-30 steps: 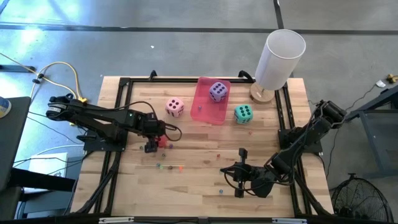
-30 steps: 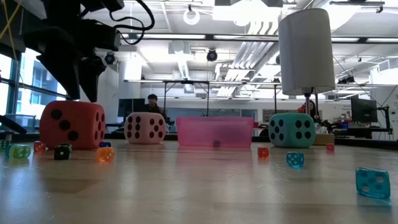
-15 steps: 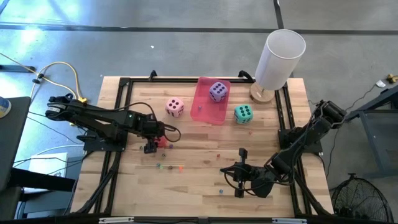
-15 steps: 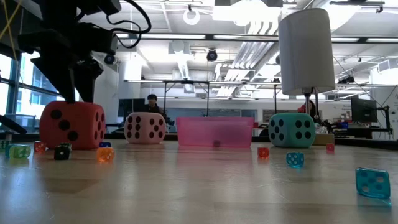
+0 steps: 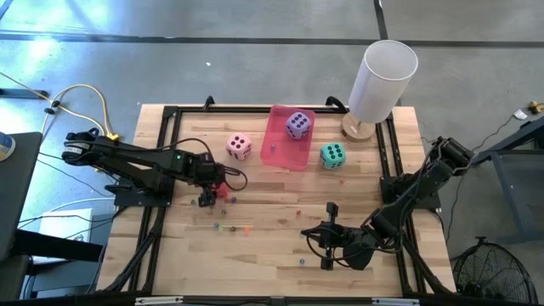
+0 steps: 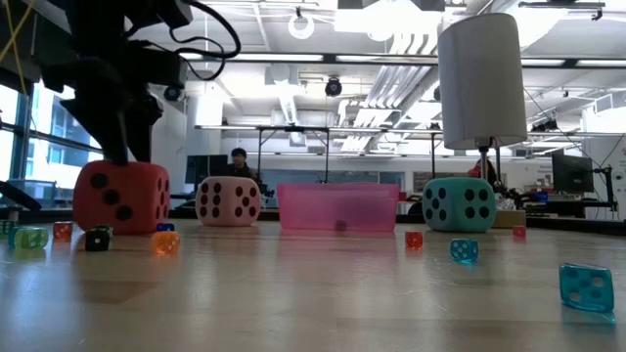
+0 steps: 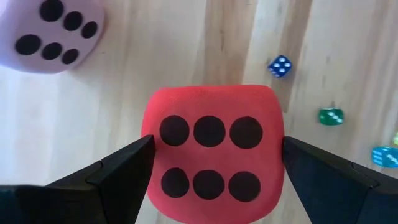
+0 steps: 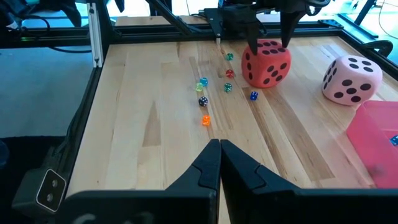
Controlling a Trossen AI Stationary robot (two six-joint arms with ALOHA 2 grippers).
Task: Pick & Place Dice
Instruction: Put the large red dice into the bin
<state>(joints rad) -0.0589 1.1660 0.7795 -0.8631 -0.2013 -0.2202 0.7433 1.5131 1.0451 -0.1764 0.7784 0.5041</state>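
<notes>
Bright, even light; soft shadows

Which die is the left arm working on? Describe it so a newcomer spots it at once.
Start at the pink tray at the table's far edge, then go toward the left arm, past the pink die. The red die sits between the fingers of the left pincer, the only large red one.

Wooden table (image 5: 280, 246) with dice and a tray

The red die (image 5: 220, 190), pink die (image 5: 239, 146) and teal die (image 5: 332, 155) sit on the wood. So do a pink tray (image 5: 285, 151) (purple die (image 5: 297, 125) inside), tiny dice (image 5: 229, 227) and a white lamp (image 5: 378, 85).
</notes>
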